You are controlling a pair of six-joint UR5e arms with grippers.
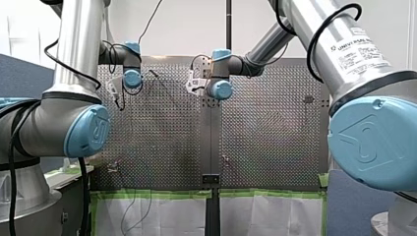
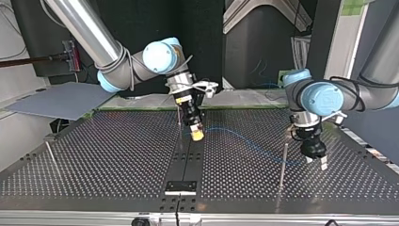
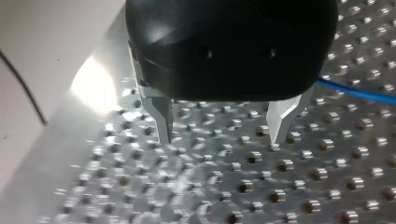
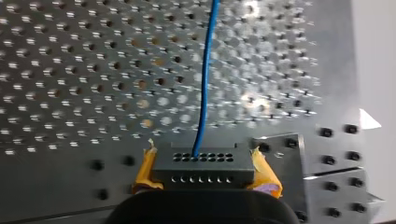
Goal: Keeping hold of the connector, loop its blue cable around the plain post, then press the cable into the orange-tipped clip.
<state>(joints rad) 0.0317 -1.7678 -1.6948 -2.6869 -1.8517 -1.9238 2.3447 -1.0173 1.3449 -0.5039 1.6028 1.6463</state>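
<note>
pads (image 4: 267, 176) of my right gripper (image 4: 205, 173) clamp the connector (image 4: 203, 163); my left gripper (image 3: 220, 135) gapes wide above the table (image 3: 243, 191).

- My left gripper (image 3: 219, 140) hangs over the perforated table (image 3: 261, 186), its black housing filling the space above the fingertips.
- Its two metal fingers (image 3: 161, 116) stand wide apart with only bare table showing between them (the tips look close to the surface, though contact cannot be judged).
- A blue cable (image 3: 355, 92) comes out from behind the housing at about three o'clock of the gripper and runs away across the holes.
- At about nine o'clock of the gripper a bright glare (image 3: 95, 86) sits on the table's edge.
- Beyond that edge, toward ten o'clock, lies a pale surface (image 3: 42, 42) crossed by a thin dark line (image 3: 23, 88).
</note>
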